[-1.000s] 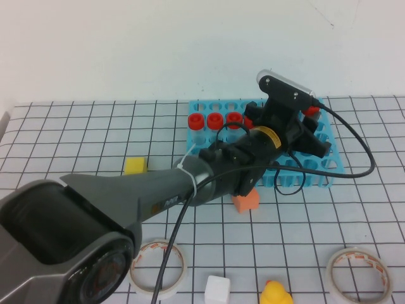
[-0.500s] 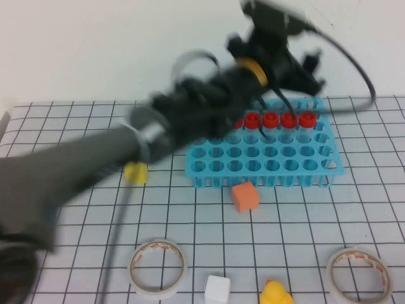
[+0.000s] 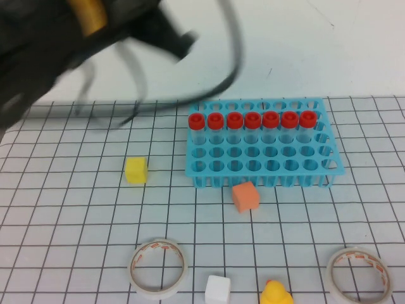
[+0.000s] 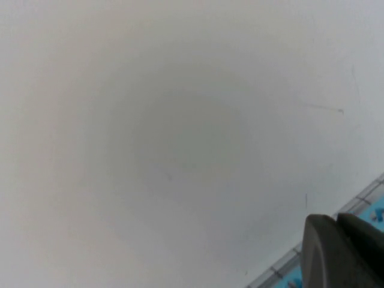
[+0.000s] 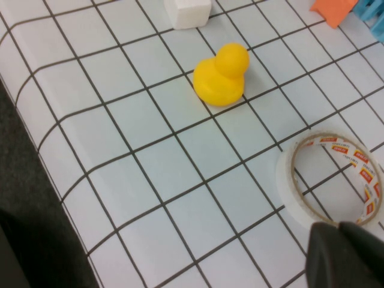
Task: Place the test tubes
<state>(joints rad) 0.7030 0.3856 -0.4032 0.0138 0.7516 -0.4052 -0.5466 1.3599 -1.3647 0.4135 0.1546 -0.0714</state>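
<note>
A blue test-tube rack (image 3: 335, 158) stands on the gridded table at the back centre-right. Several clear tubes with red caps (image 3: 253, 120) stand upright in one row near its back. My left gripper (image 3: 180, 39) is a dark blur high at the upper left, well clear of the rack. In the left wrist view the left gripper (image 4: 337, 225) is shut and empty, facing the white wall, with a corner of the rack (image 4: 375, 204) beside it. My right gripper (image 5: 339, 231) is shut and empty, low over the table by a tape roll (image 5: 333, 177).
A yellow cube (image 3: 135, 170) lies left of the rack and an orange cube (image 3: 245, 196) just in front of it. Along the near edge lie two tape rolls (image 3: 158, 267) (image 3: 357, 272), a white cube (image 3: 217, 289) and a yellow duck (image 3: 276, 294).
My left arm has swung up and to the left, away from the rack, and its fingers have closed. The whole row of red-capped tubes now shows uncovered.
</note>
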